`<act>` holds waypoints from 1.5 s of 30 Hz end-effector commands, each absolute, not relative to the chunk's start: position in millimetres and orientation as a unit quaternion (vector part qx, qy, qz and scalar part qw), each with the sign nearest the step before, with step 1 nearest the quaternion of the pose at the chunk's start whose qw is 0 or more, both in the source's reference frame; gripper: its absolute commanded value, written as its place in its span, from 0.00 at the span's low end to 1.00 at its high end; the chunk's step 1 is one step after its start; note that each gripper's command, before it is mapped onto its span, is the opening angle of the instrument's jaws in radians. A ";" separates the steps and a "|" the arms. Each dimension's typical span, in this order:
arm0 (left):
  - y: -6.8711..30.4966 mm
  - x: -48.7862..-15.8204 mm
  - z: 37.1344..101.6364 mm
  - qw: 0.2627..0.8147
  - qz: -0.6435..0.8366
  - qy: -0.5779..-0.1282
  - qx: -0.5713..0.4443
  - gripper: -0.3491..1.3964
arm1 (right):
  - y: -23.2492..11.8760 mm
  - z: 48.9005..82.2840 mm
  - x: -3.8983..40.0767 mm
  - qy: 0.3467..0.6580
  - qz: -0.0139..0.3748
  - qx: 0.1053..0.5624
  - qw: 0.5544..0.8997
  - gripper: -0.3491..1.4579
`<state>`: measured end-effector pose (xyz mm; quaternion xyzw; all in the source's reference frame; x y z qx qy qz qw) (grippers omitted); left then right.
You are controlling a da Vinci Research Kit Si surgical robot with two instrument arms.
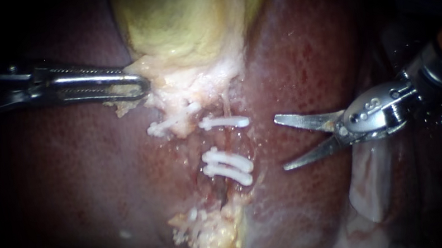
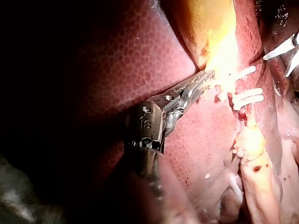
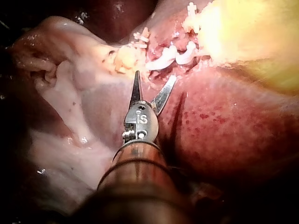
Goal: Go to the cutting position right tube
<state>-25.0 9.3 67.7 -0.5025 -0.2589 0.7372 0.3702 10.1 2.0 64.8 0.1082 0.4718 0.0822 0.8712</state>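
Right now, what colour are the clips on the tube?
White; the clips show best in the endoscope view.

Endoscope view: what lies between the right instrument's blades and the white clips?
Only bare liver, in the endoscope view, separates the open right instrument from the clips.

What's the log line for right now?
left instrument: jaws shut on gallbladder lower edge | right instrument: jaws open, short of clips | cutting position: not reached
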 end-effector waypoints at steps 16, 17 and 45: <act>11.7 -20.5 60.4 0.378 0.733 -0.245 -0.509 0.00 | 0.6 66.5 14.3 0.481 0.097 0.153 0.858 0.90; 11.6 -20.5 60.5 0.378 0.733 -0.245 -0.509 0.00 | 0.5 66.8 14.9 0.481 0.103 0.161 0.856 0.90; 11.6 -20.7 60.6 0.378 0.733 -0.244 -0.509 0.00 | 0.9 71.8 23.2 0.546 0.150 0.299 0.768 0.88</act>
